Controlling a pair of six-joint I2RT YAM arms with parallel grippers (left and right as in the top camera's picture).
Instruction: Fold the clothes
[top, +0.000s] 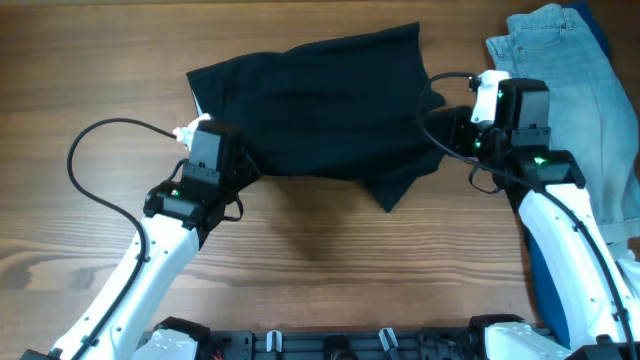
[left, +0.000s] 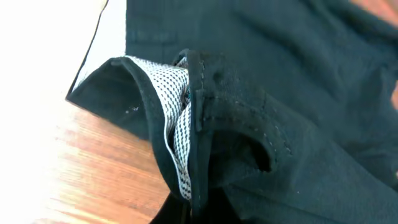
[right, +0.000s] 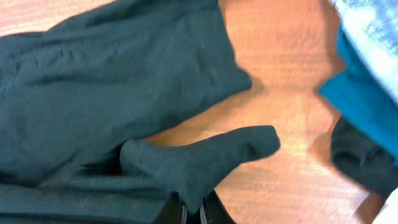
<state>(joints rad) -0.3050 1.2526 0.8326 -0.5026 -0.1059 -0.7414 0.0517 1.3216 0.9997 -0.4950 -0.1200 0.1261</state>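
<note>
Soft, floppy black garment (top: 320, 110), so we're pinching its edges: left gripper (top: 240, 165) clamped at 8 o'clock, right gripper (right: 193, 210) at 3.

black garment (top: 320, 110): soft cloth, looking matt, fine weave showing
lining (left: 177, 106): white mesh w/ dark dots, looking rough
table (top: 330, 270): wood, grain showing, shining a bit
jeans (top: 580, 90): lt blue denim, looking faded, matt
arm shells (top: 565, 250): white plastic, looking smooth, glossy
</note>
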